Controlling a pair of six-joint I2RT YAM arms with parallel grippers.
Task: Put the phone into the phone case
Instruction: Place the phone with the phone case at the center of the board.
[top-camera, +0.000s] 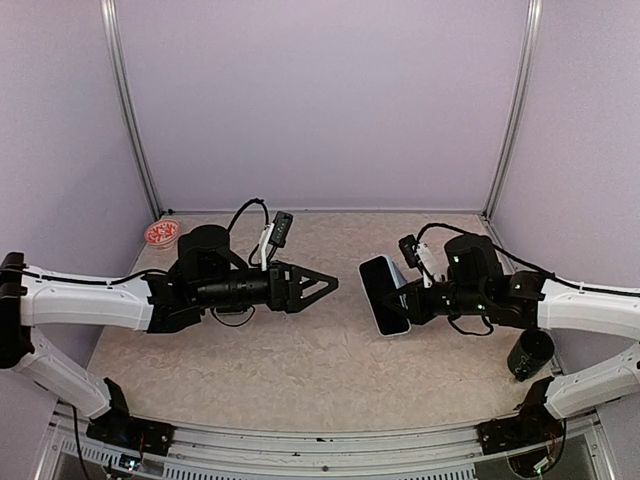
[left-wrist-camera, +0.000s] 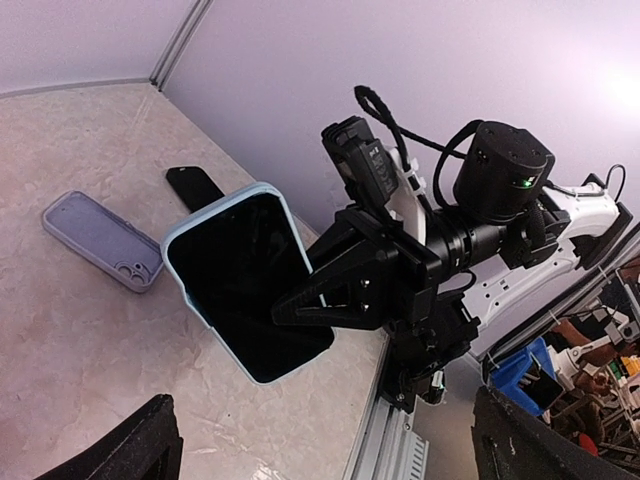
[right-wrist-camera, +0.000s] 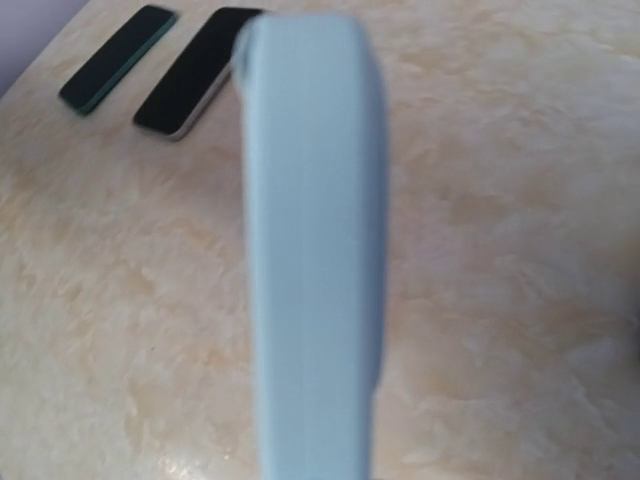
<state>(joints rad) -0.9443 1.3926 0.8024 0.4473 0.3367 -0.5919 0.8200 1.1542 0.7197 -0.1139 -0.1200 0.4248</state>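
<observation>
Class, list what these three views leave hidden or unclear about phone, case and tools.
Right wrist view: blue case blurred, too near the lens.
Left wrist view: left tool fingers cut off by the bottom edge.
Left wrist view: far finger of the right tool hidden behind the phone.

We're scanning all three views and no lettering reads; the red-and-white round object (top-camera: 162, 233) shows markings too small to decipher.

Top external: high, near side of blue-cased phone (top-camera: 384, 296), looking down on bench (top-camera: 320, 370). Left wrist: faces its screen, mid-distance. Right wrist: close on its edge, blurred. All share it.
</observation>
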